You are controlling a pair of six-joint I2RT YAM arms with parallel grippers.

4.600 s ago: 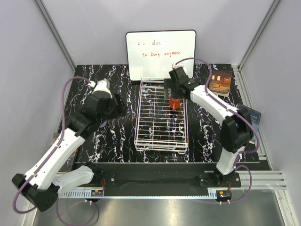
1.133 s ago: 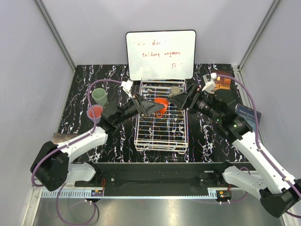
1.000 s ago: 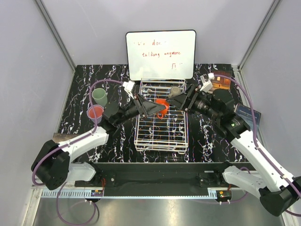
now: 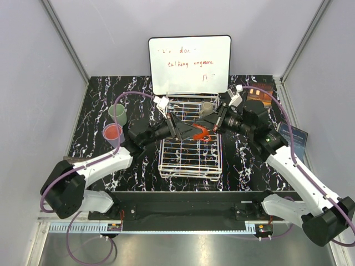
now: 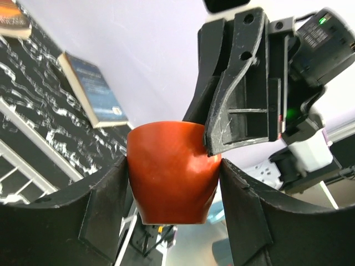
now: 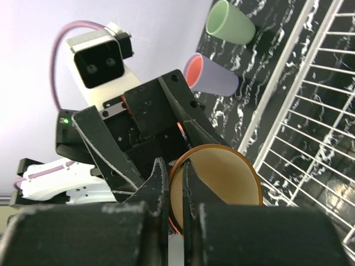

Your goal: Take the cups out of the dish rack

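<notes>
The orange cup (image 4: 201,132) hangs tilted above the white wire dish rack (image 4: 188,166), held from both sides. My left gripper (image 4: 180,132) grips its body; in the left wrist view the cup (image 5: 172,166) sits between the two fingers. My right gripper (image 4: 213,126) is shut on the cup's rim (image 6: 222,183), one finger inside and one outside. A beige-grey cup (image 4: 206,107) stands in the rack's far right corner. A pale green cup (image 4: 117,114) and a lavender cup with a pink inside (image 4: 113,133) stand on the table left of the rack.
A whiteboard (image 4: 189,64) leans on the back wall behind the rack. Books lie at the right: one at the far corner (image 4: 259,94), a blue one (image 4: 292,136) near the right wall. The black marbled table (image 4: 138,160) surrounds the rack.
My right gripper has closed on the orange cup's rim. The left arm has carried the cup a little right and nearer, and the cup now tilts more.
</notes>
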